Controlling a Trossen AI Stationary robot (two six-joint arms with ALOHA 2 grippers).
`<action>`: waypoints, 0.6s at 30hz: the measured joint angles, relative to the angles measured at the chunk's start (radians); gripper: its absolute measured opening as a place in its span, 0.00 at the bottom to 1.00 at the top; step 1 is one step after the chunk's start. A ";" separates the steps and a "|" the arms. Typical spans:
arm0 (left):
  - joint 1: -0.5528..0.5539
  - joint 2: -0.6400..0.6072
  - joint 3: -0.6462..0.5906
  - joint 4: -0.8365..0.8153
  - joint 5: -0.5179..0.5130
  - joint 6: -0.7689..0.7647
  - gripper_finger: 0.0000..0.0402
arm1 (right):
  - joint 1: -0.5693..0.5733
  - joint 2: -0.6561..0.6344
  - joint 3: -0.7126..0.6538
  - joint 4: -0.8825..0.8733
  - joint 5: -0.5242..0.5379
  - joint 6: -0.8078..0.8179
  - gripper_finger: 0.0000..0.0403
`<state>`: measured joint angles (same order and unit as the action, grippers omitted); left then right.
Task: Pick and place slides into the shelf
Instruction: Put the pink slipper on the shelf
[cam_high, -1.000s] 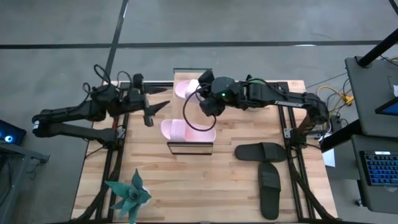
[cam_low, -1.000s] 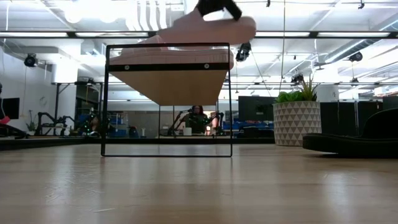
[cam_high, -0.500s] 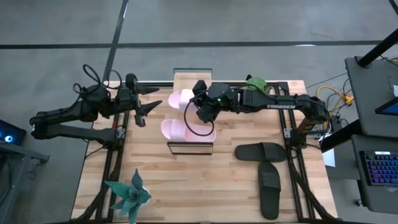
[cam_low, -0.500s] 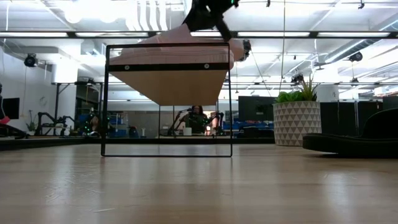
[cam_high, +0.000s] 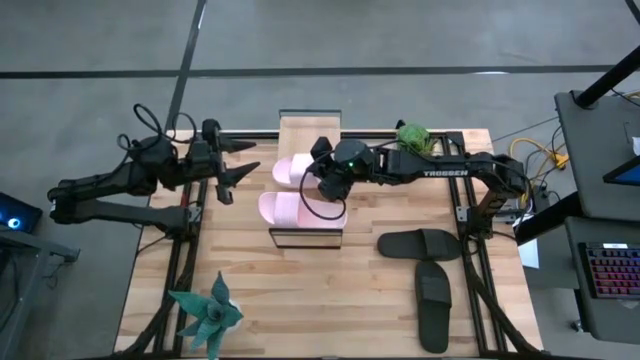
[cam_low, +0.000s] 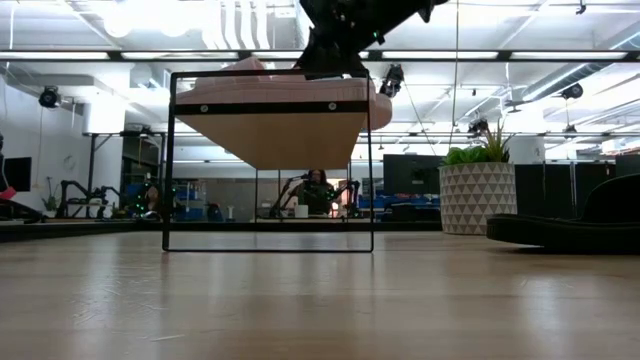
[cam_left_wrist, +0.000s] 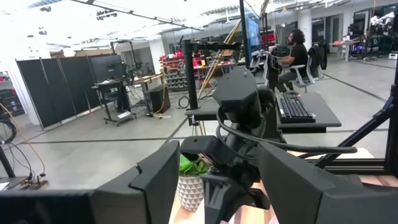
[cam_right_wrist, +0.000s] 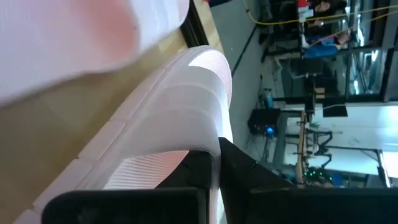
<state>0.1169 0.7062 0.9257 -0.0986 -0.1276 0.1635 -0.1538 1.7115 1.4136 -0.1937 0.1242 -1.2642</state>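
- The right gripper (cam_high: 322, 180) sits at the centre of the high view over the shelf (cam_high: 308, 128), its fingers (cam_right_wrist: 245, 177) pinched tight on the strap of a pink slide (cam_high: 293, 170).
- That slide lies on the shelf's plank top, just above the second pink slide (cam_high: 290, 209) in the frame.
- White lettering on the right arm (cam_high: 440, 170) reads "TROSSEN".
- The left gripper (cam_high: 228, 180) hovers left of the shelf, fingers (cam_left_wrist: 155, 180) spread apart and holding nothing.
- Two black slides (cam_high: 425, 265) rest on the table (cam_high: 300, 300) at lower right.
- A potted plant (cam_high: 412, 135) stands at the upper right.
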 joint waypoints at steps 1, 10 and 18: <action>0.000 0.001 0.000 -0.001 0.000 0.000 0.50 | -0.001 0.000 -0.005 0.001 0.000 0.005 0.02; 0.000 0.031 0.000 0.000 0.000 0.000 0.50 | -0.002 0.005 -0.030 0.026 -0.036 0.021 0.02; 0.000 0.037 0.000 0.003 0.000 0.001 0.50 | -0.006 0.010 -0.030 0.036 -0.056 0.025 0.02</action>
<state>0.1169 0.7436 0.9253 -0.0956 -0.1276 0.1642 -0.1600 1.7214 1.3834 -0.1578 0.0677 -1.2392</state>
